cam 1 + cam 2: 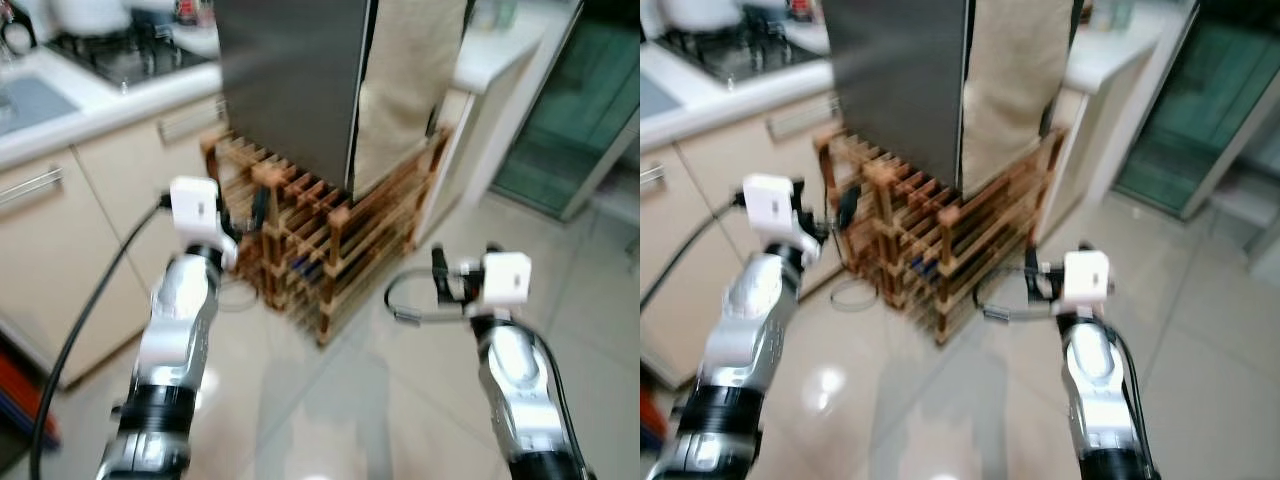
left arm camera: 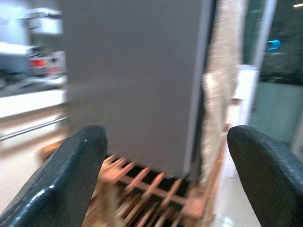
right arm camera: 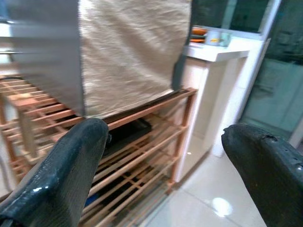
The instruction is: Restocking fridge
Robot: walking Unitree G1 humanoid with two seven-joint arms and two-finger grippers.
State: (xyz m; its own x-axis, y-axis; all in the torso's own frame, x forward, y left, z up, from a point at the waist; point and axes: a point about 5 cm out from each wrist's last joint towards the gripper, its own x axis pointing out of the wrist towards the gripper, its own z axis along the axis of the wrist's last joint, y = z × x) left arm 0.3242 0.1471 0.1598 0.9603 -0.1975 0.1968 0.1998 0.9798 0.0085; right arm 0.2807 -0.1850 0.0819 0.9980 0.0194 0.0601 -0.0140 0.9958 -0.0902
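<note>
A grey fridge [image 1: 290,80] stands on a slatted wooden rack [image 1: 320,235], with a beige cloth [image 1: 405,80] hanging down its right side. The views are blurred. My left gripper [image 1: 258,208] is raised just left of the rack's front corner. In the left wrist view this gripper [image 2: 165,175] is open, facing the fridge's grey side with nothing between its fingers [image 2: 71,179]. My right gripper [image 1: 438,268] is held up to the right of the rack, apart from it. Its own wrist view has the right gripper [image 3: 165,175] open and empty, facing the cloth and the rack's shelves.
A white counter with a stove [image 1: 110,60] and cream cabinets [image 1: 60,240] runs along the left. Another white counter [image 1: 495,50] and a glass door [image 1: 565,110] stand at the right. Glossy floor tiles [image 1: 330,400] lie ahead. A black cable [image 1: 90,310] trails from my left arm.
</note>
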